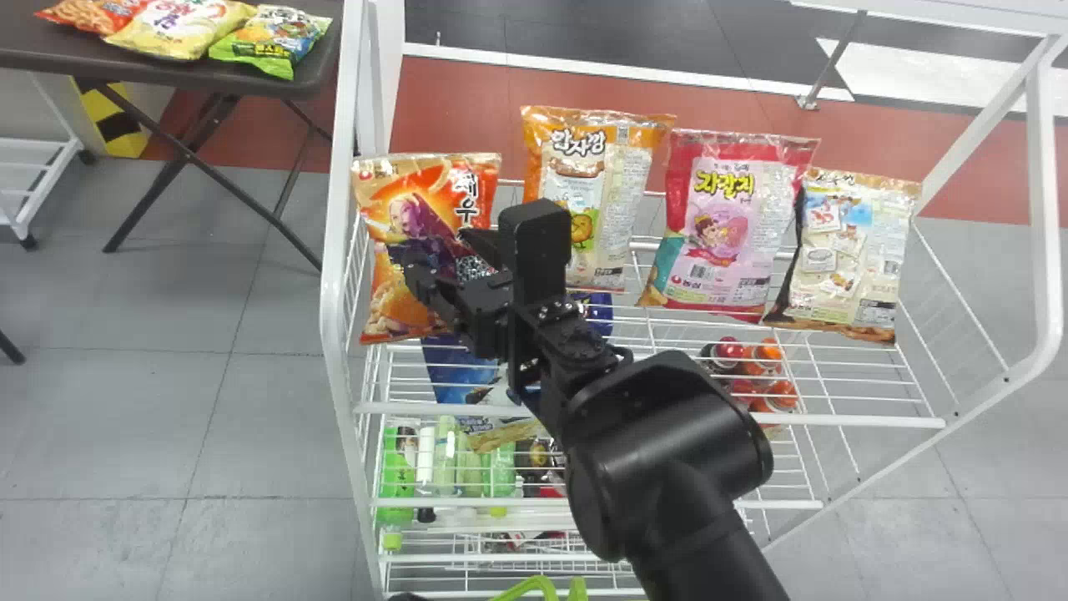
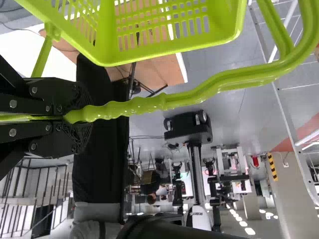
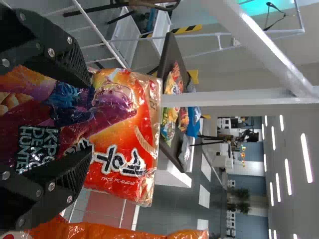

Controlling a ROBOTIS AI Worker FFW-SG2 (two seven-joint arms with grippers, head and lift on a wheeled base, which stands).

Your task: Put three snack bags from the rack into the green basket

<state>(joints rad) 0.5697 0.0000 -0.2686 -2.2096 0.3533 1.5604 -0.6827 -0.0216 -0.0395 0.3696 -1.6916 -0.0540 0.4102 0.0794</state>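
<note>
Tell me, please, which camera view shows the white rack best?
The head view: it shows the rack with several shelves and snack bags. The left wrist view catches part of its frame; the right wrist view shows bars close up.

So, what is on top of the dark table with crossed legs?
Several shiny snack bags, including a yellow bag and a green bag; the table under them is uncovered.

Green basket (image 1: 540, 586) was cut off by the head view's bottom edge; blue bag (image 1: 453, 367) — lower in the rack (image 1: 334, 267) — was partly hidden behind the right arm (image 1: 667, 426).
</note>
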